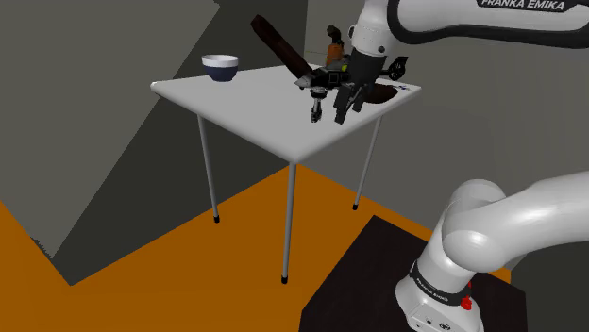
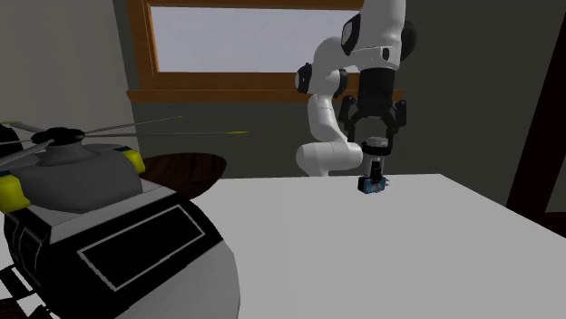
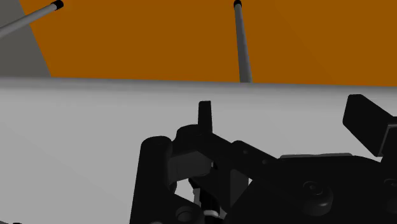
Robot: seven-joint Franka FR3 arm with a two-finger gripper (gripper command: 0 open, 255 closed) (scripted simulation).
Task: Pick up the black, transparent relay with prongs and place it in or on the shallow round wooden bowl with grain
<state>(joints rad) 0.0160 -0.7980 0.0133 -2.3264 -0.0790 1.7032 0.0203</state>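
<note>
The relay (image 2: 372,186) is a small dark block with a bluish, see-through look and short prongs at its underside. It sits off to the side of the gripper (image 2: 373,172), whose fingers are wide open. It stands on the white table (image 2: 381,254), well apart from the dark wooden bowl (image 2: 186,169).

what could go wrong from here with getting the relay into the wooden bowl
1. The hand has yet to grasp the relay; it could slip or tilt in transit.
2. The toy helicopter sits close to the wooden bowl, and a rotor blade points across above it in the second exterior view; a low carry may clip it.
</note>
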